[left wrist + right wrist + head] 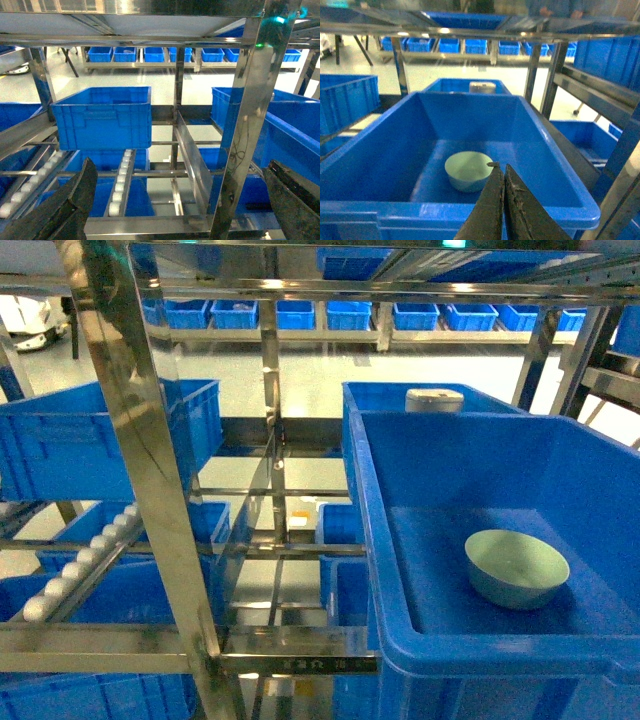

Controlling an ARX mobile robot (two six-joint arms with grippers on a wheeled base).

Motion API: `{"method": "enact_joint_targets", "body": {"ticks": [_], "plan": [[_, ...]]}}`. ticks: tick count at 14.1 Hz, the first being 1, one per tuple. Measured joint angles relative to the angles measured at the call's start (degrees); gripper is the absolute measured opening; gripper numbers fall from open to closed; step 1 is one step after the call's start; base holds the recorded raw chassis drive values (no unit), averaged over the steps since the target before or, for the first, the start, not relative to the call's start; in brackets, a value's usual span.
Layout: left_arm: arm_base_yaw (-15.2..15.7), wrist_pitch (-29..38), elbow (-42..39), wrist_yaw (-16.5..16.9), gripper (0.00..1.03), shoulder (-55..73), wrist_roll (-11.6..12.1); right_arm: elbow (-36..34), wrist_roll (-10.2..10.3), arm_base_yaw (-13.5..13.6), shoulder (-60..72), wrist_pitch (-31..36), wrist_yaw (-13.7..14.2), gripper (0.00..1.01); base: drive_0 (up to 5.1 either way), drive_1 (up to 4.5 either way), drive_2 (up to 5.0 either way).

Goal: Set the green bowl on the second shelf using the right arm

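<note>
The green bowl sits upright on the floor of a big blue crate, toward the crate's front right. In the right wrist view the green bowl lies just beyond my right gripper. That gripper is shut with nothing between its black fingers, and it hovers over the crate's near rim, apart from the bowl. My left gripper is open and empty, facing the steel rack. Neither gripper shows in the head view. I cannot tell which rack level is the second shelf.
A white-grey lidded container sits in a second crate behind the bowl's crate. A steel upright stands close at left. Roller tracks and more blue crates fill the left levels. A shelf beam runs overhead.
</note>
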Motion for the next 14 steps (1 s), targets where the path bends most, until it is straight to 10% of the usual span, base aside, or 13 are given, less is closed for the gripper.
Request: {"method": "enact_joint_targets", "body": {"ticks": [10, 14], "plan": [[0.00, -0.02, 0.00, 0.00, 0.98, 0.00, 0.00, -2.14, 0.02, 0.00, -4.72, -0.11, 0.00, 0.03, 0.0, 0.00, 0.0], [0.00, -0.02, 0.00, 0.00, 0.98, 0.00, 0.00, -2.12, 0.02, 0.00, -4.72, -0.11, 0.00, 0.57, 0.0, 0.00, 0.0]]}}
